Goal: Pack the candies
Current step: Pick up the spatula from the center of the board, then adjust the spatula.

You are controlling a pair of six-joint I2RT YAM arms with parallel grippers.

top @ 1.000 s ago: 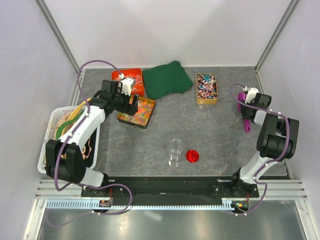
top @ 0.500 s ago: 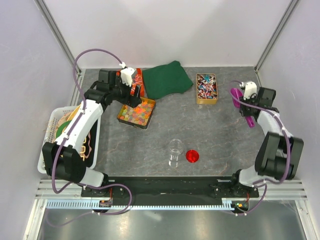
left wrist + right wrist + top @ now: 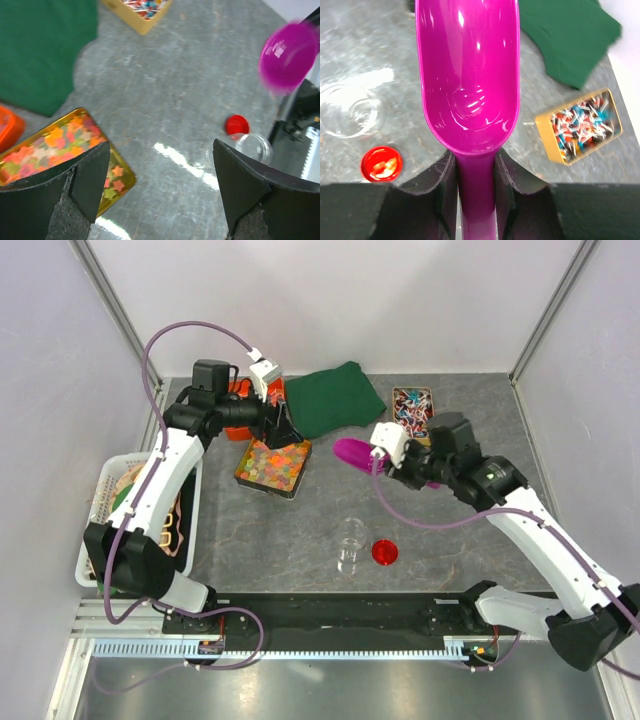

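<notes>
The candies (image 3: 273, 462), star-shaped pieces in orange, yellow, pink and green, fill a gold tin (image 3: 116, 186) left of centre. My left gripper (image 3: 283, 430) hovers open over the tin's far edge with nothing between its fingers (image 3: 85, 180). My right gripper (image 3: 378, 462) is shut on the handle of an empty magenta scoop (image 3: 469, 75), whose bowl (image 3: 350, 453) hangs just right of the tin. A clear jar (image 3: 350, 544) stands open near the front, with its red lid (image 3: 384, 552) lying beside it.
A green cloth (image 3: 335, 398) lies at the back. A gold tin of twist-wrapped sweets (image 3: 413, 417) sits to its right and an orange container (image 3: 240, 392) to its left. A white basket (image 3: 98, 502) stands at the table's left edge.
My right arm has swung from the table's right edge to the middle, carrying the scoop towards the candy tin. The left gripper has shifted back and right, staying open.
</notes>
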